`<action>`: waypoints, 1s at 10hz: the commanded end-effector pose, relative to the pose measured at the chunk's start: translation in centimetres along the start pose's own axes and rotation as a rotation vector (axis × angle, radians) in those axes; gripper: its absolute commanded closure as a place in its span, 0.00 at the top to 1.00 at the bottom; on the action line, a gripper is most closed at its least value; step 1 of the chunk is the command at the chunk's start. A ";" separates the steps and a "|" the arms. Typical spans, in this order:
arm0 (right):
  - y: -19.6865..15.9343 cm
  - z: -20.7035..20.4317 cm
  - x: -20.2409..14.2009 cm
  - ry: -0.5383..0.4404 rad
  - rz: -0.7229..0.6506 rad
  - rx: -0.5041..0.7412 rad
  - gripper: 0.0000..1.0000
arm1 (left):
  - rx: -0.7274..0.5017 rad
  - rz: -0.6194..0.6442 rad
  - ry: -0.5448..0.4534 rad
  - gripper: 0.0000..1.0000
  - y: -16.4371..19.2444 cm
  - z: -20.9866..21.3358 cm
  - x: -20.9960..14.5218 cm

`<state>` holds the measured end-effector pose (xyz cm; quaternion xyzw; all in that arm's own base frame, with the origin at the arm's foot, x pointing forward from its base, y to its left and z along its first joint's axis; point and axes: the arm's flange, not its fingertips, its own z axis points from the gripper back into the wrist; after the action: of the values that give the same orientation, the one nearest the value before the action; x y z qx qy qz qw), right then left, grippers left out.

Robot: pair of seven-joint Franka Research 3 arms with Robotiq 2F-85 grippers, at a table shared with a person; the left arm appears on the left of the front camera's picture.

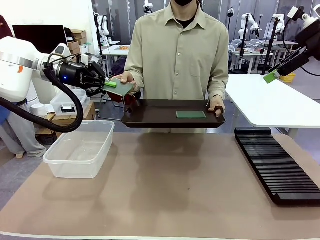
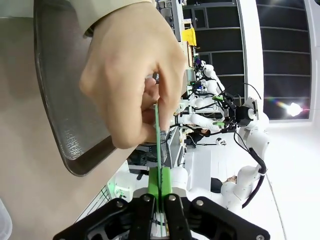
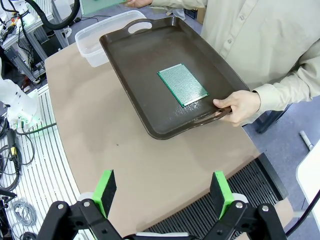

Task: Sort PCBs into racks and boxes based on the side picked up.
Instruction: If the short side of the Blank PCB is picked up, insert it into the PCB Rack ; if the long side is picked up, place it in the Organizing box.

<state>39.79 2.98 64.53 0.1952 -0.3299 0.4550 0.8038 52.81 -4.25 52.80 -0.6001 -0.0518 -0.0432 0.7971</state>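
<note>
The tub [image 1: 80,150] lies left, the rack [image 1: 276,162] right; the tray [image 1: 150,112] behind, a board [image 1: 191,114] on it.

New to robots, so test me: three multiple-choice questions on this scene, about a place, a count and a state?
1. Where does the loose PCB lie? A on the tray B on the floor C in a drawer
2. How many green PCBs show? A one B two C four
3. The left gripper is: A open B shut on a second PCB C holding the tray
1 A: it lies flat there. 2 B: one lying, one gripped. 3 B: its pads pinch it beside the person's hand.
</note>
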 end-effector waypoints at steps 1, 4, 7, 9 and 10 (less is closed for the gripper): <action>0.0 -0.1 0.0 -0.005 0.002 0.012 1.00 | -0.004 -0.001 0.006 0.00 -0.1 0.0 0.0; 0.0 -0.1 0.0 -0.005 0.002 0.012 1.00 | -0.004 -0.001 0.006 0.00 -0.1 0.0 0.0; 0.0 -0.1 0.0 -0.005 0.002 0.012 1.00 | -0.004 -0.001 0.006 0.00 -0.1 0.0 0.0; 0.0 -0.1 0.0 -0.005 0.002 0.012 1.00 | -0.004 -0.001 0.006 0.00 -0.1 0.0 0.0; 0.0 -0.1 0.0 -0.005 0.002 0.012 1.00 | -0.004 -0.001 0.006 0.00 -0.1 0.0 0.0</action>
<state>39.79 2.98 64.53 0.1952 -0.3299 0.4550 0.8038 52.83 -4.26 52.75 -0.6003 -0.0512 -0.0431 0.7970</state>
